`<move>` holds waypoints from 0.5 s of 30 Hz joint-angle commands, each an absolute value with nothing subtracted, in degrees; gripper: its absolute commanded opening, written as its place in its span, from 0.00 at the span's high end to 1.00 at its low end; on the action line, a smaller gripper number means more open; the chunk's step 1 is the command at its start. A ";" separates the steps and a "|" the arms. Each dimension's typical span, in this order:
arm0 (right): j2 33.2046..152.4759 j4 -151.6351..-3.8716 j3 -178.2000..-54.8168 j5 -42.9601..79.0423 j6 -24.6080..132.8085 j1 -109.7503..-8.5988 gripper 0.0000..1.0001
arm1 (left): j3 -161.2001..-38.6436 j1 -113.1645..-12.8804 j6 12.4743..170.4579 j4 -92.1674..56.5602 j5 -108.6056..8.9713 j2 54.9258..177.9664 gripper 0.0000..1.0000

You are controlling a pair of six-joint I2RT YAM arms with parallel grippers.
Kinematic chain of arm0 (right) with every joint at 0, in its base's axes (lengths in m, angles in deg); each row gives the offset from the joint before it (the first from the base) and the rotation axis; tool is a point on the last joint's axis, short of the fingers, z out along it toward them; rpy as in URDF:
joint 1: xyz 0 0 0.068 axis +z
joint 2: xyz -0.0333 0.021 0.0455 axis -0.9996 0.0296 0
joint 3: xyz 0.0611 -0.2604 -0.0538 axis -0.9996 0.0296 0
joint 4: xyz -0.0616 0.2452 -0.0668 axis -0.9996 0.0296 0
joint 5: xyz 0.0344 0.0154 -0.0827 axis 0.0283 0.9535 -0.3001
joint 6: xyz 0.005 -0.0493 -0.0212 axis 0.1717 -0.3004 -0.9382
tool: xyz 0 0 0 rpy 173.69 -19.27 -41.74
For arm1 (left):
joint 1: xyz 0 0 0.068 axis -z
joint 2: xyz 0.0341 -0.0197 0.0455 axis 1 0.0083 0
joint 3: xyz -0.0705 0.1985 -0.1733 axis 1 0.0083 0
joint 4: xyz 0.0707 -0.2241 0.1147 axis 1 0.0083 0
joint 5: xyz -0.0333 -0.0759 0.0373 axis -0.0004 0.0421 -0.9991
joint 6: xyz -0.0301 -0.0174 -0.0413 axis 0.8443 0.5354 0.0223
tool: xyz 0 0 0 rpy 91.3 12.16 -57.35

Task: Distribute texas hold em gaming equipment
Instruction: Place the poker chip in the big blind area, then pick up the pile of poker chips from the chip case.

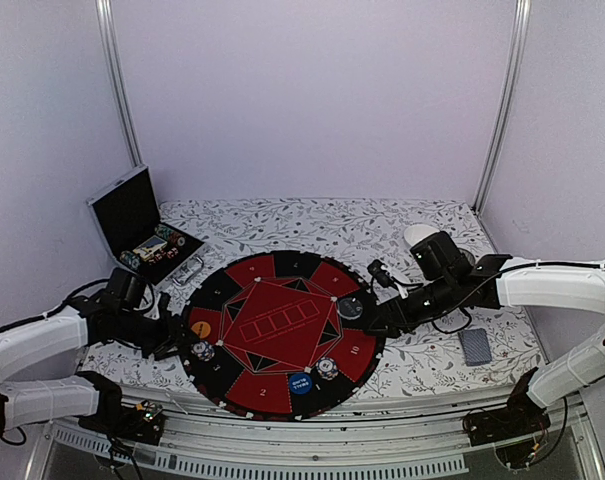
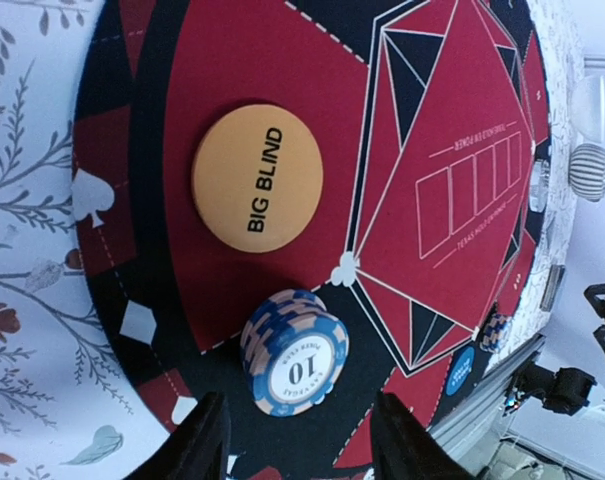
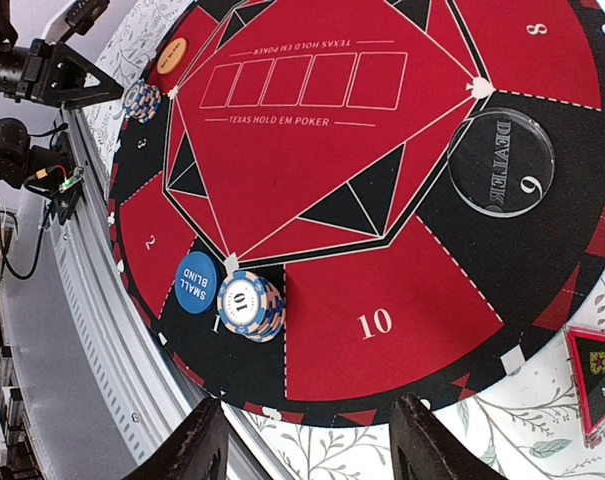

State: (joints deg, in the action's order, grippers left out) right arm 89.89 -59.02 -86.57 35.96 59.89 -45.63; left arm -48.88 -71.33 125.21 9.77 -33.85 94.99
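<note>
Station: I am running both arms remotely over the round mat (image 1: 282, 262) on the counter (image 1: 432, 225).
Left hand (image 2: 300, 430): at the mat's 9 o'clock rim, fingers well apart, gripping nothing.
Chip stack (image 2: 294, 352): on the mat at 8 o'clock, just ahead of the left fingertips and slightly staggered.
Big Blind button (image 2: 257, 178): flat on the mat at 9 o'clock, near that stack but apart from it.
Right hand (image 3: 312, 430): over the 3 o'clock rim, fingers spread, empty.
Second chip stack (image 3: 250, 304): at 5 o'clock, touching or nearly touching the Small Blind button (image 3: 196, 283).
Dealer disc (image 3: 501, 162): at 3 o'clock.
Triangle marker (image 3: 594, 365): just off the mat rim.
Card deck (image 1: 475, 346): face down on the counter at 4 o'clock, off the mat.
Risk 1: a skewed left withdrawal could let a finger clip the staggered stack and spill it.
Risk 2: the deck lies flat on soft cloth, so I judge a pinch may fan cards or bunch the fabric.
Risk 3: a low right sweep could nudge the marker or drag the mat.
</note>
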 commanded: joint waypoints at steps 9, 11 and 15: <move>87.99 -49.38 -95.75 17.76 55.79 -46.22 0.01 | -72.23 -69.47 111.00 25.83 -50.32 100.99 0.09; 88.79 -46.94 -99.04 14.16 54.14 -46.59 0.01 | -77.25 -68.95 108.02 27.18 -53.91 103.68 0.02; 90.06 -43.52 -104.58 8.60 51.35 -47.87 0.01 | -86.27 -68.62 101.81 30.14 -62.39 109.41 0.02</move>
